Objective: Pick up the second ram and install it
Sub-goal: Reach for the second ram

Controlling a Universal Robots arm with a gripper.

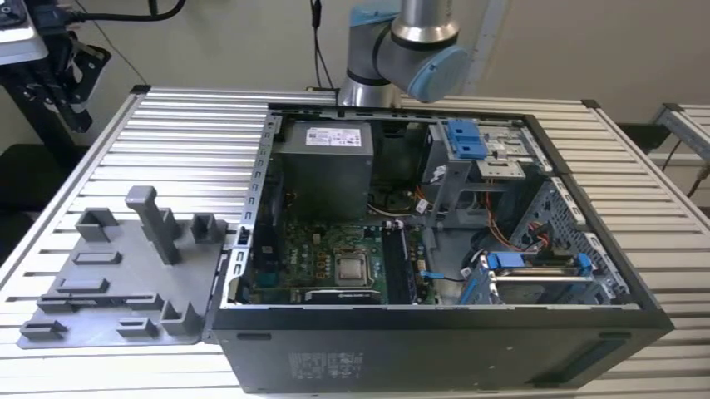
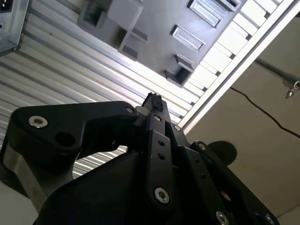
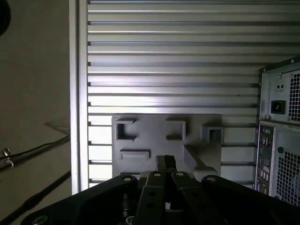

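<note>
Black two-finger gripper [image 3: 165, 163], closed to a sliver and seemingly empty, hovers above a grey moulded plastic tray [image 3: 150, 136]. Where the thin dark memory stick lies, I cannot tell. It is probably light, stiff and fragile, so pinch its flat faces.

I work in a robotics lab or test workshop. My arm [image 1: 405, 50] rises at the far edge of a ribbed aluminium bench [image 1: 166, 116]. The bench carries an open computer case [image 1: 444, 349] with its boards bare, and a grey moulded parts fixture [image 1: 122, 283]. Plain walls, loose cables [image 1: 133, 17] and a black equipment stand [image 1: 50, 83] surround it.
</note>
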